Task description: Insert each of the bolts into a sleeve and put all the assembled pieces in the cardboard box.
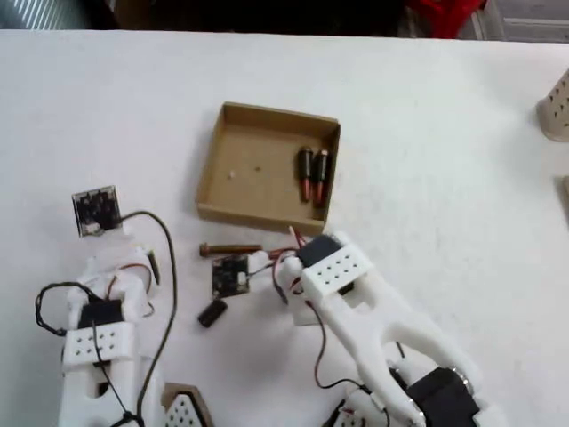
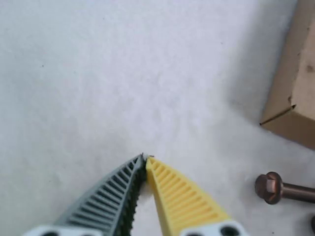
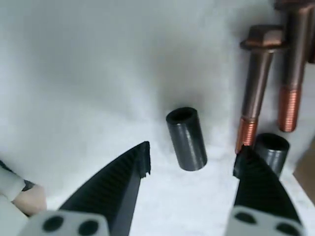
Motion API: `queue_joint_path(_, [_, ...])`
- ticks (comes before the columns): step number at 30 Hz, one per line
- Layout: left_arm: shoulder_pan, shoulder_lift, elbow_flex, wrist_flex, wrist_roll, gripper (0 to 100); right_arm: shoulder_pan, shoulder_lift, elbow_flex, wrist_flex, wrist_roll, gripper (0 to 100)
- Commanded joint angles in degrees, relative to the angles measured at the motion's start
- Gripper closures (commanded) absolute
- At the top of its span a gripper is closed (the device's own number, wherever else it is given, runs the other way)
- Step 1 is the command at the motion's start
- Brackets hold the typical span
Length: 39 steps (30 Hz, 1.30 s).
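- Gaping wide, the right gripper holds its two black ribbed fingers apart. A black sleeve lies on its side on the table between the tips, touched by neither.
- Just past that sleeve a copper-coloured flange bolt lies flat, with a second bolt alongside it. Both have their threaded ends toward the gripper.
- A second sleeve sits just beside the flange bolt's threaded end, partly hidden behind one fingertip.
- The left gripper is closed on nothing. Its grey finger and yellow finger meet at the tips over the white table.
- Near it lies a loose bolt, its flanged hex head toward the gripper, and beyond that is a corner of the cardboard box.
- From above, the box sits open-topped at mid-table, and two assembled pieces — bolts in dark sleeves — lie side by side against its right wall.
- The loose bolt lies just near of the box's near wall, head to the left.
- A dark sleeve lies nearer than that bolt, left of the right arm. I cannot tell whether it is one of those seen from the wrist.
- The left arm stands at the near left, apart from the box.
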Motion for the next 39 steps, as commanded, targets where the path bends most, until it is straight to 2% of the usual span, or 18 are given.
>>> queue_joint_path(1, [-0.31, -0.57, -0.44, -1.58, -0.7, 98, 2.07, -1.45, 0.26, -2.68, 2.64, 74.4])
queue_joint_path(5, [-0.22, -0.57, -0.44, -1.58, -0.7, 98, 0.84, -1.98, 2.64, -2.95, 2.64, 74.8])
queue_joint_path(9, [-0.22, -0.57, -0.44, -1.58, -0.7, 98, 0.22, -1.63, 3.16, -4.35, 2.29, 81.0])
queue_joint_path(14, [-0.4, -0.57, -0.44, -1.58, -0.7, 98, 0.13, -1.45, 4.13, -6.64, 2.2, 79.6])
queue_joint_path(20, [-0.4, -0.57, -0.44, -1.58, -0.7, 98, 0.31, -1.36, 6.86, -14.02, 2.73, 82.4])
queue_joint_path(24, [-0.4, -0.57, -0.44, -1.58, -0.7, 98, 0.13, -1.36, 9.49, -17.27, 8.62, 90.7])
queue_joint_path(27, [-0.4, -0.57, -0.44, -1.58, -0.7, 98, 0.13, -1.36, 9.76, -17.19, 9.41, 90.9])
queue_joint_path(33, [-0.4, -0.57, -0.44, -1.58, -0.7, 98, 0.48, -1.36, 10.02, -17.45, 8.79, 91.9])
queue_joint_path(36, [-0.4, -0.57, -0.44, -1.58, -0.7, 98, 0.48, -1.36, 10.37, -17.19, 8.7, 98.6])
queue_joint_path(39, [-0.4, -0.57, -0.44, -1.58, -0.7, 98, 1.27, -1.45, 10.46, -17.45, 2.46, 98.3])
